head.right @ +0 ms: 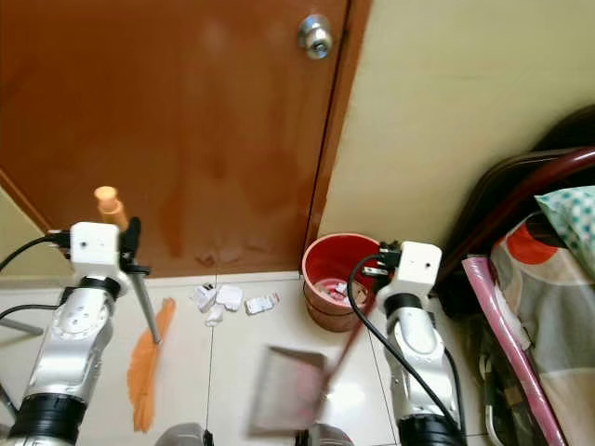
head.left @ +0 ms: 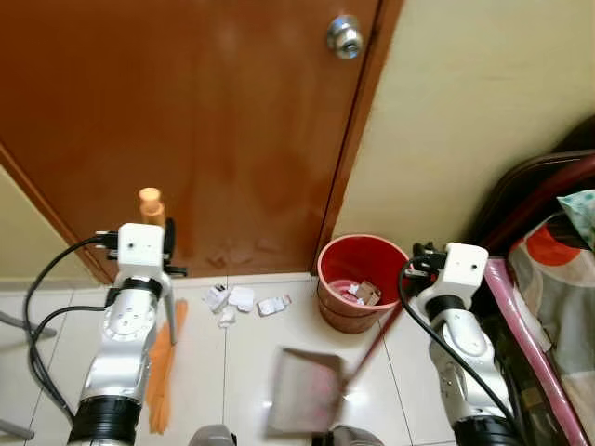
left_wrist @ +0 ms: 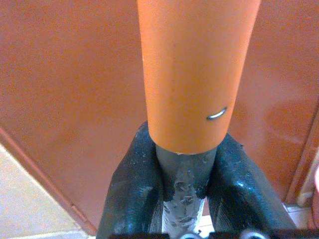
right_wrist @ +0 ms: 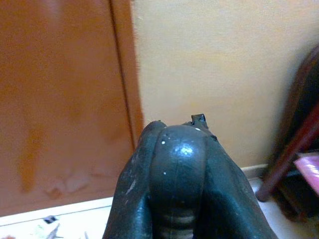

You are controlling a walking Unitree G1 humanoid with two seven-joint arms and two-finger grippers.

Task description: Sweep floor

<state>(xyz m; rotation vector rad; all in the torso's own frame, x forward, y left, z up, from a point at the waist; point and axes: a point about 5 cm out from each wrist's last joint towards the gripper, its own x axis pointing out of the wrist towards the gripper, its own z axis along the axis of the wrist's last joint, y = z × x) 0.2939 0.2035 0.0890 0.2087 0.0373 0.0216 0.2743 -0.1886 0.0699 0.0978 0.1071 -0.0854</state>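
My left gripper (left_wrist: 184, 169) is shut on the grey shaft of the broom (head.left: 168, 307), just below its orange cap (head.left: 151, 204). The broom's orange bristles (head.left: 160, 372) rest on the white tiles at my left. Crumpled paper scraps (head.left: 242, 299) lie on the floor by the door, between the broom and a red bucket (head.left: 361, 279). My right gripper (right_wrist: 179, 149) is shut on the top end of the dustpan's dark red handle (head.left: 376, 339). The grey dustpan (head.left: 302, 390) hangs blurred low over the tiles in front of me, below the bucket.
A brown door (head.left: 204, 121) with a silver knob (head.left: 344, 37) closes off the space ahead, and a cream wall (head.left: 474, 111) runs to its right. The bucket holds some paper. Folded chairs with dark red frames, a pink roll and patterned cloth crowd my right side.
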